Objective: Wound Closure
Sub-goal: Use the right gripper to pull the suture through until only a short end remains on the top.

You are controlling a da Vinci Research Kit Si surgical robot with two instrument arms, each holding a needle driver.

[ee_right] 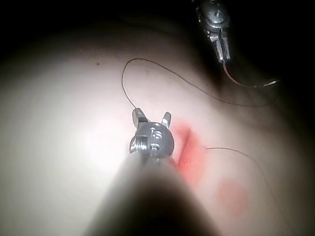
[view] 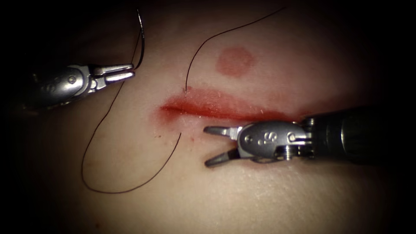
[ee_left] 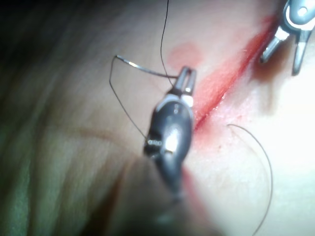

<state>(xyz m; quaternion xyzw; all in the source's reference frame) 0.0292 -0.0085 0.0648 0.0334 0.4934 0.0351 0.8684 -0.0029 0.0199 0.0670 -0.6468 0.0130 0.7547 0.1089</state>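
Pale tissue fills the field, the cut running left-right with red fluid along it and a round red mark above. Right tool sits just below the cut, jaws spread wide, holding nothing; an "S" is readable on its body. Left tool, upper left, well clear of the cut, jaws closed on the needle near one end. Needle is free of tissue, curving up from the jaws. Thread loops left of the cut and through it.
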